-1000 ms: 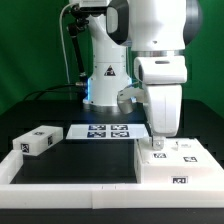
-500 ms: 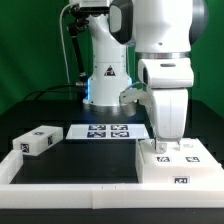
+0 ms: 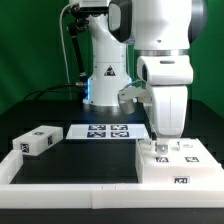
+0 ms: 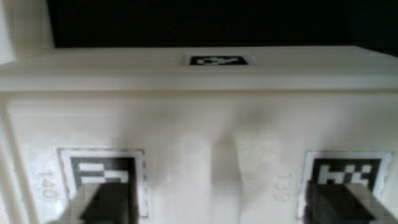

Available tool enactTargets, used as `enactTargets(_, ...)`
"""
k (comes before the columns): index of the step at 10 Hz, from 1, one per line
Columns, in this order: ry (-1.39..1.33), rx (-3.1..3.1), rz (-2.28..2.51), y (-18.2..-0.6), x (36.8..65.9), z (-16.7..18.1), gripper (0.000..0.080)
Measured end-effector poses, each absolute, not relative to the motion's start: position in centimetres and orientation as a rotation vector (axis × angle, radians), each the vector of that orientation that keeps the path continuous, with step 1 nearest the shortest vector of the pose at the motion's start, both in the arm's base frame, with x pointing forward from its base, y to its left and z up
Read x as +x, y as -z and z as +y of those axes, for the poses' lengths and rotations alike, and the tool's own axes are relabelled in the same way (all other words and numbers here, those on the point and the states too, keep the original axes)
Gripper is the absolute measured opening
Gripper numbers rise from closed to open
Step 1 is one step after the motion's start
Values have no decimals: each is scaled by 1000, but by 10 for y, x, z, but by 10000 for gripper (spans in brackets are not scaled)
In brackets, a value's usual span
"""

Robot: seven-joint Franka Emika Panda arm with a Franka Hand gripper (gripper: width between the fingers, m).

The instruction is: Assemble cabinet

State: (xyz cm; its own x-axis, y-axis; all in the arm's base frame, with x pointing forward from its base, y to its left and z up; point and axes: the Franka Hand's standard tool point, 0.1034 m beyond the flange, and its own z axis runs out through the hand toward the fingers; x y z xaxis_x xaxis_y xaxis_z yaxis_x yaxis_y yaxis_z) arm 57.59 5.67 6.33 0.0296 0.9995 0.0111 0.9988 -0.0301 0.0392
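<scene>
**Exterior view: gripper low over the big white cabinet body**

Exterior view shows a black desk (image 3: 85, 160) with a low white rim (image 3: 60, 192) around it. The big white robot arm (image 3: 165, 40) reaches down on the exterior view's right. Its gripper (image 3: 161, 150) points straight down and sits right at the top of the cabinet body (image 3: 175, 168). I cannot tell from here if the fingertips touch the top.

The cabinet body is a big white box. It rests in the desk's near corner on the exterior view's right. It has small black-and-white tags on its top and one tag (image 3: 180, 180) on its front side.

A small white block (image 3: 36, 141) lies well apart from it, on the exterior view's left side of the desk. It has tags too. The marker board (image 3: 105, 131) lies flat at the back of the desk, between the block and the cabinet body.

The wrist view is blurry. It looks down on the cabinet body (image 4: 196, 110), which fills most of the picture. One tag (image 4: 217, 61) sits near the box's far edge. Two dark fingers (image 4: 107, 208) of the gripper (image 4: 217, 208) stand wide apart, each beside a tag. A raised white ridge of the box shows between them. The gripper holds nothing.
</scene>
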Motion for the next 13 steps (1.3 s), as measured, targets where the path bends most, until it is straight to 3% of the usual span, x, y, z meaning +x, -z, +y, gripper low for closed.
enactTargets(1,-88,2247,2144,-68,569,57,638)
enactTargets(2,-123,2261,2106,-73,561,58,638)
enactTargets(3,-179,2308,2022,-80,549,57,764)
enactTargets(4,-212,2359,1941,-87,533,56,788)
enactTargets(7,-252,2473,1802,-86,500,63,797)
enactTargets(11,-261,2532,1726,-87,502,62,797)
enactTargets(13,-368,2738,1404,-86,495,64,797)
